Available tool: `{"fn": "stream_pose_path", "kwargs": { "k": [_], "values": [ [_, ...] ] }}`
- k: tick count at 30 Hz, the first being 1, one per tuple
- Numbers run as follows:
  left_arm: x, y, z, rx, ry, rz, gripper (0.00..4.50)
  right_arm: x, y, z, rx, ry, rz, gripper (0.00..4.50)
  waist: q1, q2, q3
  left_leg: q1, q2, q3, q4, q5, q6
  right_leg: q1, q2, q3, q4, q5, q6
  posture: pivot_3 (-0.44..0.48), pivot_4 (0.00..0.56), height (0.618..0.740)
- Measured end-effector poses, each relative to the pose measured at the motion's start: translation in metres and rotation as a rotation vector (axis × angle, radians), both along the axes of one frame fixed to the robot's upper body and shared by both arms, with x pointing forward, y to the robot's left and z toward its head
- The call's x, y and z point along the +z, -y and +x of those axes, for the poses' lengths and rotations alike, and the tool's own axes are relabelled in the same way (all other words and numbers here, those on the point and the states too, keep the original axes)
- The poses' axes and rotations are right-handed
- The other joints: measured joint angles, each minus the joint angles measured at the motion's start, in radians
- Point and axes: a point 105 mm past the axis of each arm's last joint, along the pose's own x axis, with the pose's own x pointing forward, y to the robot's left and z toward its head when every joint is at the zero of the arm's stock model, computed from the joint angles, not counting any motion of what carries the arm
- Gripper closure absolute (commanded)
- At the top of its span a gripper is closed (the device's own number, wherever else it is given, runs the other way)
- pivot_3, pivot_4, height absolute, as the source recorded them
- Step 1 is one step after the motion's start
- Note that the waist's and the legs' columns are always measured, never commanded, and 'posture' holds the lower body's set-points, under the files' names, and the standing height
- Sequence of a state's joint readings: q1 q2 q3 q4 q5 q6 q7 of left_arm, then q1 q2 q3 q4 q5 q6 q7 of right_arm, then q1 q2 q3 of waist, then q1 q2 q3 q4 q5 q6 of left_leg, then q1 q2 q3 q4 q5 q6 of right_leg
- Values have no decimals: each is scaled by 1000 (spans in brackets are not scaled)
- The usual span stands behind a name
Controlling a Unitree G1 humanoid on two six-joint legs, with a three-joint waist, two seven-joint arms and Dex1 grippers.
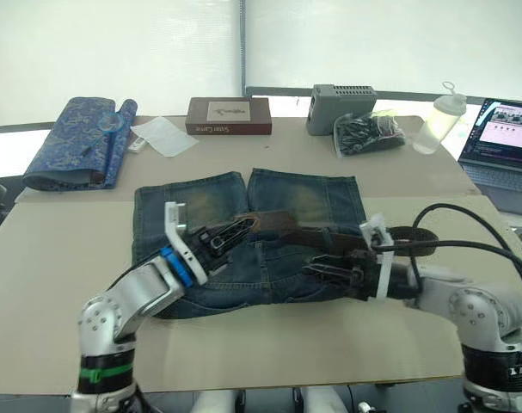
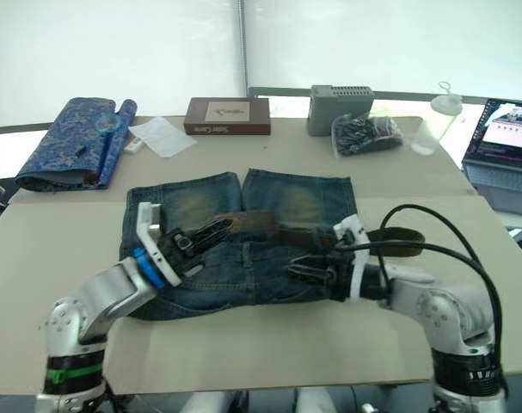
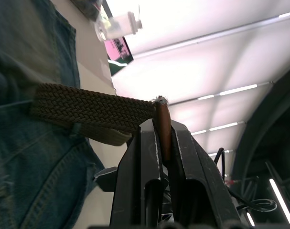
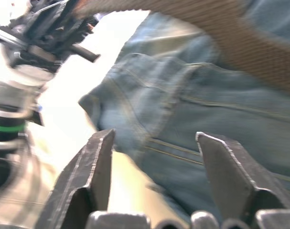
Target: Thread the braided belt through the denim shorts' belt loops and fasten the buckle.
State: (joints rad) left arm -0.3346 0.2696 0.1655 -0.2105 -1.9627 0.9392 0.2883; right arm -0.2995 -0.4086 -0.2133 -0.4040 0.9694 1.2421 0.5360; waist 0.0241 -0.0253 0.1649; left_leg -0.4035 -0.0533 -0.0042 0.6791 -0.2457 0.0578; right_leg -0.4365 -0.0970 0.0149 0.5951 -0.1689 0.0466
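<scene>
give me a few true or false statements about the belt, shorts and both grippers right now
1. The left gripper is shut on the brown braided belt. True.
2. The right gripper is clamped on the belt. False: its fingers are open, over the faded blue denim shorts.
3. The shorts hang off the table edge. False: they lie flat on the tan table.
4. A brown box sits beyond the shorts. True.

A robotics lab or office workspace: a wide beige table beside an open laptop with a lit screen carries a grey plastic electronics box and a clear bag of black cables, under long ceiling strip lights.
</scene>
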Motion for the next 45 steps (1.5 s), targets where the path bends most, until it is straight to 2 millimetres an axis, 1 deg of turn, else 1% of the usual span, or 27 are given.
{"fn": "stream_pose_path", "kwargs": {
  "k": [2, 5, 8, 14, 21, 23, 26, 27, 28, 29, 30, 31, 35, 37, 38, 39, 40, 41, 42, 43, 45],
  "values": [
    [0, 6, 3, -25, -10, -16, 4500, 0, -8, 3, -37, -24, 49, 1527, -1, 0, 0, -1, -1, 0, 0, 0, 0, -1, 0, 0, 0, 0, 0, 0, 150, 740],
    [-4, 11, 4, -61, -27, -7, 4500, 3, -13, 8, -110, -55, 138, 1527, -7, 0, 0, -1, -1, 0, -1, 0, 0, -2, 0, 0, 0, 0, 0, 0, 150, 740],
    [-9, 14, 3, -92, -39, -1, 4500, 13, -20, 9, -160, -86, 286, 1527, -12, 0, 0, -1, -1, -1, -1, 0, 0, -2, 0, 0, 1, 0, 0, 0, 150, 740],
    [-12, 6, 1, -103, -32, 29, 4500, 24, -9, 12, -242, -110, 392, 1527, -14, 0, 0, 0, -1, -1, -1, 0, 0, -2, 1, 0, 1, 0, 0, 0, 150, 740],
    [-16, 3, 2, -107, -45, 48, 4500, 32, 0, 14, -258, -104, 410, 1527, -15, 0, 0, 0, -1, -1, -1, 0, 0, -2, 2, 0, 1, 0, 0, 0, 150, 740],
    [-17, 2, 2, -103, -49, 48, 4500, 31, 0, 15, -257, -114, 406, 2032, -14, 0, 0, 0, -1, -1, -1, 0, 0, -1, 2, 0, 1, 0, 0, 0, 150, 740],
    [-17, 1, 3, -96, -51, 49, 4500, 31, 4, 17, -264, -120, 404, 2954, -14, 0, 0, -1, -1, -1, -1, 0, 0, -1, 2, 1, 1, 0, 0, 0, 150, 740],
    [-17, 0, 4, -92, -53, 50, 4500, 31, 6, 18, -270, -115, 401, 3426, -14, 0, 0, -1, -1, -1, -1, 0, 0, -1, 2, 1, 1, 0, 0, 0, 150, 740],
    [-17, 0, 4, -89, -54, 50, 4500, 32, 6, 19, -272, -113, 401, 3671, -14, 0, 0, 0, -1, -1, -1, 0, 0, -1, 2, 1, 1, 0, 0, 0, 150, 740],
    [-18, -1, 4, -84, -57, 50, 4500, 32, 6, 19, -272, -112, 402, 4102, -14, 0, 0, 0, -1, -1, -1, 0, 0, -1, 2, 1, 1, 0, 0, 0, 150, 740],
    [-19, -2, 4, -79, -60, 54, 4500, 32, 4, 19, -267, -111, 398, 4366, -14, 0, 0, 0, -1, -1, -1, 0, 0, -1, 2, 1, 1, 0, 0, 0, 150, 740],
    [-19, -3, 5, -75, -61, 59, 4500, 32, 3, 20, -263, -110, 395, 4439, -15, 0, 0, 0, 0, -1, -1, 0, 0, -1, 2, 1, 1, 0, 0, 0, 150, 740],
    [-18, -6, 5, -52, -26, 108, 4500, 33, 0, 21, -254, -108, 386, 4439, -15, 0, 0, -1, -1, -1, -1, 0, 0, -1, 2, 1, 1, 0, 0, 0, 150, 740],
    [-16, -9, 6, -25, 23, 167, 3703, 32, -3, 22, -247, -115, 384, 4500, -15, 0, 0, -1, -1, 0, -1, 0, 0, -1, 2, 1, 1, 0, 0, 0, 150, 740],
    [-16, -12, 6, -5, 56, 213, 3488, 32, -4, 23, -246, -118, 382, 4500, -15, 0, 0, -1, -1, 0, -1, 0, 0, -1, 2, 1, 1, 0, 0, 0, 150, 740],
    [-18, -16, 6, 15, 82, 261, 3019, 34, -3, 25, -252, -113, 382, 4500, -15, 0, 0, -1, -1, 0, -1, 0, 0, -1, 2, 1, 1, 0, 0, 0, 150, 740],
    [-19, -21, 5, 32, 123, 327, 2645, 35, -2, 27, -257, -108, 379, 4500, -15, 0, 0, -1, -1, 0, -1, 0, 0, -2, 2, 1, 1, 0, 0, 0, 150, 740],
    [-21, -26, 2, 40, 200, 449, 2143, 37, -1, 31, -266, -99, 369, 4500, -18, 0, 0, -1, 0, 1, -2, 0, 0, -2, 3, 1, 1, 0, 0, 0, 150, 740],
    [-25, -32, -3, 31, 309, 637, 1619, 39, 2, 35, -283, -89, 352, 4500, -23, 0, 0, -1, 0, 3, -3, 0, 0, -2, 4, 1, 0, -1, -2, 0, 150, 740],
    [-25, -35, -6, 24, 400, 749, 1265, 40, 4, 39, -297, -84, 338, 4500, -25, 2, 0, 0, -1, 3, -4, 0, 0, -2, 3, 2, 0, -4, -8, 0, 150, 740],
    [-23, -41, -15, -3, 605, 903, 245, 38, 5, 43, -311, -87, 306, 4500, -25, 3, 0, 1, 0, 4, -7, 0, 0, -2, 2, 2, -1, -6, -10, 0, 150, 740]
  ]
}}
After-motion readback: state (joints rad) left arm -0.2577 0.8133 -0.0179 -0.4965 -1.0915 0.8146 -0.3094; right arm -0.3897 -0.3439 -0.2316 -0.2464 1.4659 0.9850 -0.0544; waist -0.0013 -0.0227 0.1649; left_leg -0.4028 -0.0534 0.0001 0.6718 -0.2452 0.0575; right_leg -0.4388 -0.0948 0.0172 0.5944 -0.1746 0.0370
